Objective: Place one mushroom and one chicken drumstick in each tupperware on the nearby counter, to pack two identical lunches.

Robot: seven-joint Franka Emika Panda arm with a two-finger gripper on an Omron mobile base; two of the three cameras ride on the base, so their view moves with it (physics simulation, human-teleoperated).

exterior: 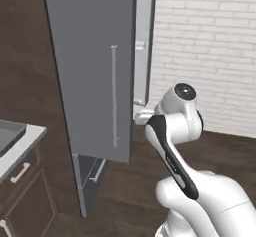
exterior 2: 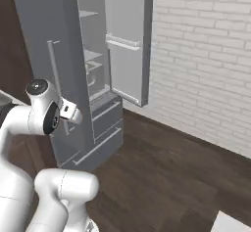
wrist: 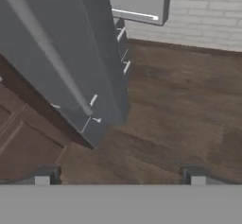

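Tabletop (exterior: 27,141) corner with its dark cabinets sits at your far left, edge running away from you. Your claw (wrist: 119,175) has its tips wide apart, empty, looking down at wood floor (wrist: 179,105) beside the grey fridge (exterior: 95,71), door (exterior 2: 128,40) swung open.

Right base view. A tall grey refrigerator (exterior 2: 59,74) fills the upper left of the frame, its near door swung open, with a long vertical bar handle (exterior 2: 56,86). Its far door (exterior 2: 128,40) stands open at upper centre, exposing interior shelves (exterior 2: 93,55). A white brick wall (exterior 2: 206,59) occupies the right; dark wooden floor (exterior 2: 166,177) spreads below. The white arm (exterior 2: 34,143) rises at lower left.
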